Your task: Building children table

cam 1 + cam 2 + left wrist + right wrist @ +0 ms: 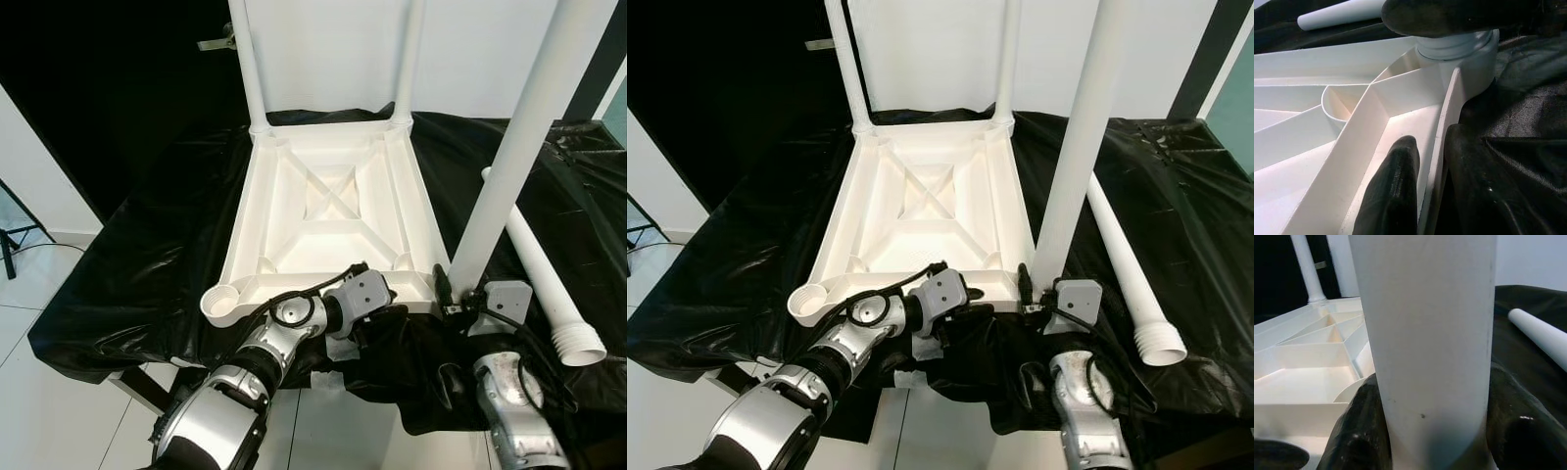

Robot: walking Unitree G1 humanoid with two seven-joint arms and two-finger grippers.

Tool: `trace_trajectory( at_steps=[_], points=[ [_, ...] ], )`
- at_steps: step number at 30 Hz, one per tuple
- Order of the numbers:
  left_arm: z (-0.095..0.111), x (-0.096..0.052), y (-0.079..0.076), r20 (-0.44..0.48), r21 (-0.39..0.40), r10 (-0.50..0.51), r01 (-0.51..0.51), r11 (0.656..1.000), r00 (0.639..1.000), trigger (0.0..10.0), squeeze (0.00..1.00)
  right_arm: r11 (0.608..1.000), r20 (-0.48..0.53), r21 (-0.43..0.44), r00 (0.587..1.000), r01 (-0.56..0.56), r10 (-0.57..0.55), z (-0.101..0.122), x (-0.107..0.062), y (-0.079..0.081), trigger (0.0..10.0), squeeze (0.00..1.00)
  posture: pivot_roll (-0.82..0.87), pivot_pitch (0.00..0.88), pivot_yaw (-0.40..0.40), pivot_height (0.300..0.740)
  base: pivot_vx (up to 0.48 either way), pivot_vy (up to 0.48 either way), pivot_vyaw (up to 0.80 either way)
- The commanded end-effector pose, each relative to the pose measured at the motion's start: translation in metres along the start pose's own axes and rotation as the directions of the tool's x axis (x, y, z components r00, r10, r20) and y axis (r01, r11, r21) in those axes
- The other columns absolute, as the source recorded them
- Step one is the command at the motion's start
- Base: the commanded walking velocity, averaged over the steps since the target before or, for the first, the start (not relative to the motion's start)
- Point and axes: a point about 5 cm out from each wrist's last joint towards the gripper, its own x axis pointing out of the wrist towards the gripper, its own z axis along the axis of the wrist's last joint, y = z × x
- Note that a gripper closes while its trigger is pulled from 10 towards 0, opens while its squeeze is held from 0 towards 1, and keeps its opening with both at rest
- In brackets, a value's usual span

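Fingers of the right gripper [1432, 431] clamp the upright white plastic table leg [519, 147] at the near right corner of the upturned white ribbed plastic tabletop [328, 201] on the black-sheeted worktop [127, 274] — the left gripper's [1432, 191] fingers pinch its near rim.

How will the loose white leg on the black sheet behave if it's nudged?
The loose leg is a smooth round tube lying flat on the black sheet, so it probably rolls sideways readily. It looks hollow at its ribbed end, likely light. It appears rigid plastic, unlikely to flex.
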Motion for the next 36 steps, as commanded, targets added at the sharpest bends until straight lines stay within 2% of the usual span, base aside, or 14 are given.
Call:
trace_trajectory(
  at_steps=[1, 2, 5, 6, 9, 14, 16, 23, 24, 25, 26, 27, 33, 36],
  points=[
    [-0.029, -0.005, -0.015, -0.138, -0.069, -0.013, 0.004, 0.998, 0.99, 10.0, 0.0, 0.991, -0.103, -0.077, 0.99, -0.109, 0.1, -0.016, -0.005, 0.004, 10.0, 0.39, -0.14, 0.0, 0.041, 0.74, 0.0, 0.0, 0.0],
    [-0.029, -0.004, -0.015, -0.137, -0.07, -0.012, 0.003, 0.998, 0.991, 10.0, 0.0, 0.989, -0.096, -0.081, 0.988, -0.125, 0.117, -0.014, -0.004, 0.004, 10.0, 1.0, -0.14, 0.0, 0.036, 0.74, 0.0, 0.0, 0.0],
    [-0.029, -0.004, -0.016, -0.135, -0.071, -0.01, 0.0, 0.997, 0.991, 10.0, 0.0, 0.987, -0.095, -0.087, 0.987, -0.135, 0.127, -0.013, -0.001, 0.002, 10.0, 1.0, -0.14, 0.0, 0.035, 0.74, 0.0, 0.0, 0.0],
    [-0.029, -0.004, -0.016, -0.135, -0.072, -0.01, 0.0, 0.997, 0.991, 10.0, 0.0, 0.984, -0.104, -0.084, 0.983, -0.16, 0.151, -0.013, 0.0, 0.002, 10.0, 0.0, -0.14, 0.0, 0.035, 0.74, 0.0, 0.0, 0.0],
    [-0.03, -0.005, -0.016, -0.136, -0.073, -0.01, 0.0, 0.997, 0.991, 10.0, 0.0, 0.978, -0.115, -0.079, 0.976, -0.193, 0.183, -0.013, 0.001, 0.003, 10.0, 0.0, -0.14, 0.0, 0.035, 0.74, 0.0, 0.0, 0.0],
    [-0.031, -0.006, -0.017, -0.142, -0.074, -0.013, 0.003, 0.997, 0.99, 10.0, 0.0, 0.926, -0.152, -0.045, 0.919, -0.375, 0.364, -0.011, -0.001, 0.0, 10.0, 0.0, -0.14, 0.0, 0.037, 0.74, 0.0, 0.0, 0.0],
    [-0.031, -0.006, -0.016, -0.143, -0.071, -0.013, 0.003, 0.997, 0.99, 10.0, 0.0, 0.889, -0.167, -0.054, 0.882, -0.455, 0.441, -0.009, 0.0, -0.008, 10.0, 0.0, -0.14, 0.0, 0.038, 0.74, 0.0, 0.0, 0.0],
    [-0.029, -0.004, -0.014, -0.141, -0.069, -0.005, -0.004, 0.998, 0.99, 10.0, 0.0, 0.826, -0.184, -0.085, 0.823, -0.558, 0.537, 0.002, 0.009, -0.026, 9.8, 0.0, -0.14, 0.0, 0.034, 0.74, 0.0, 0.0, 0.0],
    [-0.029, -0.004, -0.015, -0.141, -0.07, -0.004, -0.006, 0.998, 0.99, 10.0, 0.0, 0.808, -0.185, -0.075, 0.805, -0.584, 0.564, 0.003, 0.008, -0.028, 2.5, 0.0, -0.14, 0.0, 0.033, 0.74, 0.0, 0.0, 0.0],
    [-0.029, -0.004, -0.015, -0.141, -0.07, -0.004, -0.006, 0.998, 0.99, 10.0, 0.0, 0.808, -0.185, -0.075, 0.805, -0.584, 0.564, 0.003, 0.008, -0.028, 2.5, 0.0, -0.14, 0.0, 0.033, 0.74, 0.0, 0.0, 0.0],
    [-0.029, -0.004, -0.015, -0.141, -0.07, -0.004, -0.006, 0.997, 0.99, 10.0, 0.0, 0.785, -0.191, -0.057, 0.779, -0.617, 0.598, 0.004, 0.006, -0.028, 0.0, 0.0, -0.14, 0.0, 0.033, 0.74, 0.0, 0.0, 0.0],
    [-0.029, -0.004, -0.015, -0.141, -0.07, -0.004, -0.006, 0.997, 0.99, 10.0, 0.0, 0.785, -0.191, -0.057, 0.779, -0.617, 0.598, 0.004, 0.006, -0.028, 0.0, 0.0, -0.14, 0.0, 0.033, 0.74, 0.0, 0.0, 0.0],
    [-0.032, -0.006, -0.016, -0.144, -0.077, 0.001, -0.012, 0.997, 0.99, 10.0, 0.0, 0.707, -0.274, 0.03, 0.674, -0.707, 0.686, -0.004, -0.006, -0.03, 0.0, 0.0, -0.13, 0.0, 0.03, 0.74, 0.0, 0.0, 0.0],
    [-0.032, -0.006, -0.016, -0.144, -0.079, 0.0, -0.012, 0.997, 0.99, 10.0, 0.0, 0.701, -0.295, 0.052, 0.66, -0.711, 0.691, -0.008, -0.01, -0.031, 0.0, 0.0, -0.13, 0.0, 0.03, 0.74, 0.0, 0.0, 0.0]
  ],
)
